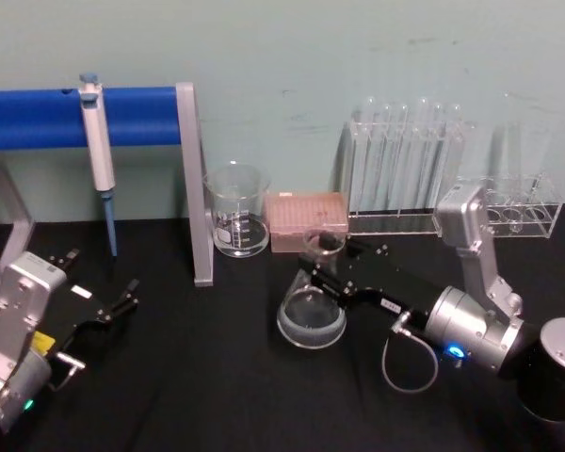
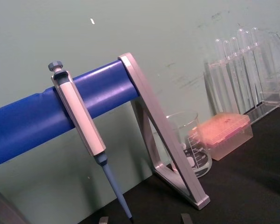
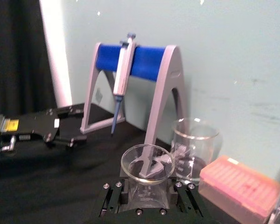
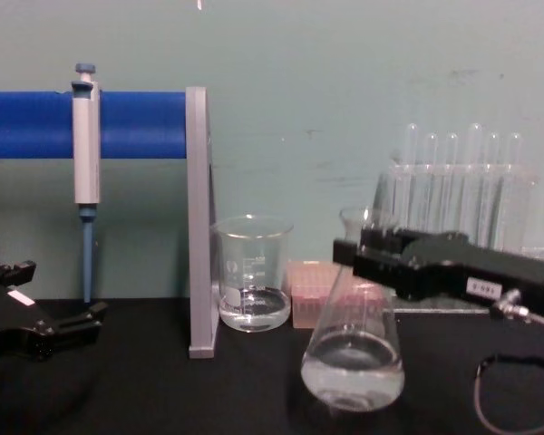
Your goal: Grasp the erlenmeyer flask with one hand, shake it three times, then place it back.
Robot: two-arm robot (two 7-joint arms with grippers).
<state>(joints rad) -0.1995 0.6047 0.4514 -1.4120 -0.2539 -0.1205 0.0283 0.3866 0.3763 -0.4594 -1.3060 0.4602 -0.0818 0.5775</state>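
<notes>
The clear erlenmeyer flask (image 1: 311,320) is at the middle of the black table, holding a little clear liquid (image 4: 352,373). My right gripper (image 1: 322,259) reaches in from the right and is shut on its narrow neck just below the flared rim (image 3: 147,161). In the chest view the flask (image 4: 352,353) leans slightly, its base at or just above the cloth; I cannot tell which. The gripper (image 4: 363,249) carries a white label and a cable. My left gripper (image 1: 118,303) rests low at the left of the table, open and holding nothing.
A glass beaker (image 1: 236,212) and a pink tip box (image 1: 306,218) stand just behind the flask. A pipette (image 1: 99,151) hangs on a blue-bar stand (image 1: 193,179) at the back left. Test tube racks (image 1: 405,160) line the back right.
</notes>
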